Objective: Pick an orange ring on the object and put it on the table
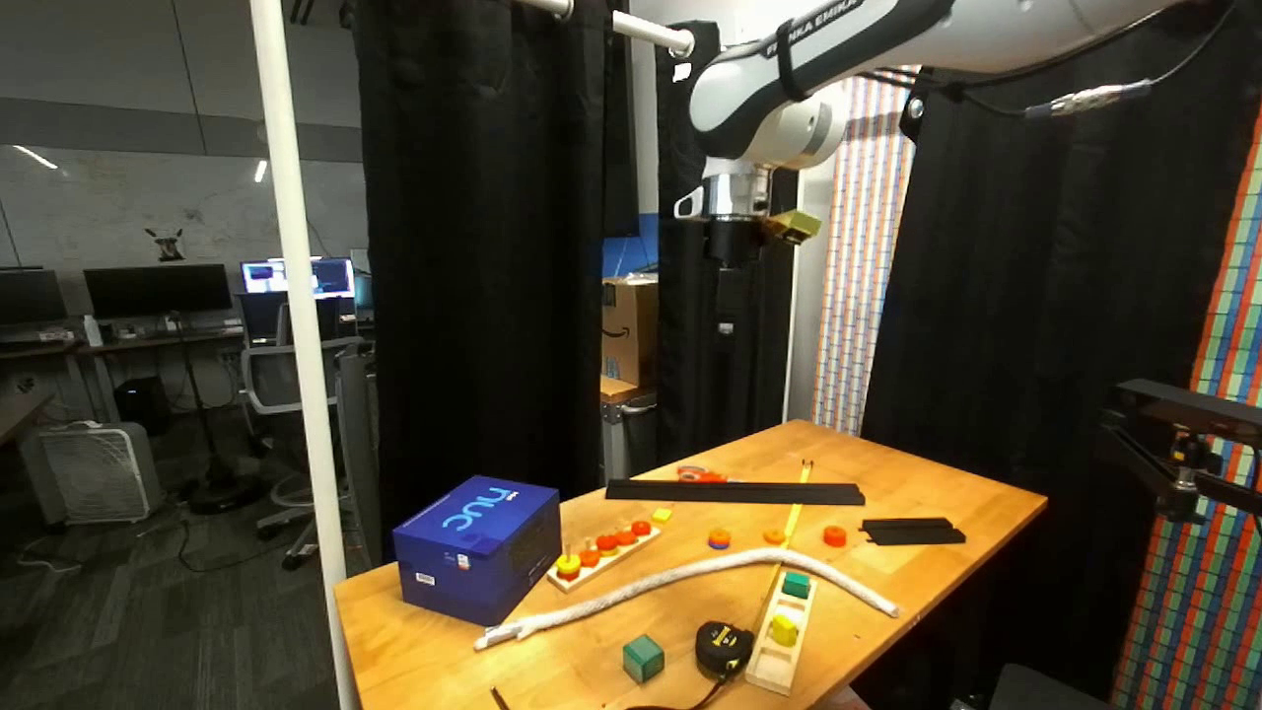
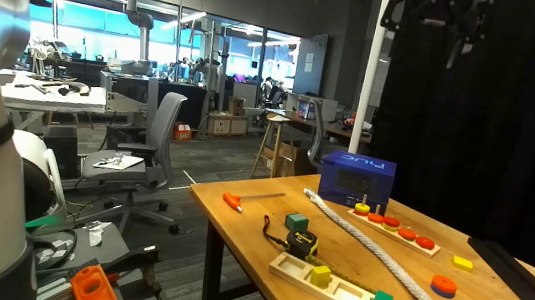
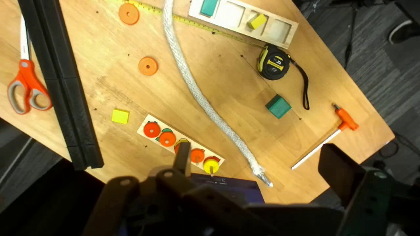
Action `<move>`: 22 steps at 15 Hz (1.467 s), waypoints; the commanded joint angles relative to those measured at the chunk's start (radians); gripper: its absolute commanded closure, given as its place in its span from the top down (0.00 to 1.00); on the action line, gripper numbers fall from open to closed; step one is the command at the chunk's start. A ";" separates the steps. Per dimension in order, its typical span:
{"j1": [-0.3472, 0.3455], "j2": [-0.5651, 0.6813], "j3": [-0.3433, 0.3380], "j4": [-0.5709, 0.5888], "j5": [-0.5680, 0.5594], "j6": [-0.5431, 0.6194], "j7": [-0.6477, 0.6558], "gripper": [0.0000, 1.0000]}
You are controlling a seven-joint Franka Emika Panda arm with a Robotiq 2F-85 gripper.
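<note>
Several flat orange rings sit on the pegs of a narrow wooden board (image 3: pixel 208 154). Several orange rings (image 3: pixel 167 139) on it show plainly in the wrist view. This ring row also shows in both exterior views, with several orange rings. A yellow ring tops one end peg. More orange rings lie loose on the wooden table (image 1: pixel 424 661). My gripper (image 3: pixel 256 150) is open and empty, high above the table, also in both exterior views (image 1: pixel 727 325) (image 2: pixel 430 36). One finger hides part of a middle ring in the wrist view.
A tall blue box (image 1: pixel 478 552) stands beside the peg board. A white rope (image 2: pixel 380 255) curves across the table. A tape measure (image 3: pixel 274 62), a block tray (image 2: pixel 291 267), black bars (image 1: pixel 735 492), scissors (image 3: pixel 28 85) and an orange-handled tool (image 3: pixel 346 118) lie around.
</note>
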 commanded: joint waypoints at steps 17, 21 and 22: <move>-0.061 -0.691 -0.043 -0.485 -0.316 -0.094 0.880 1.00; -0.026 -0.707 -0.061 -0.503 -0.288 -0.278 0.847 1.00; -0.015 -0.717 -0.069 -0.507 -0.280 -0.313 0.829 1.00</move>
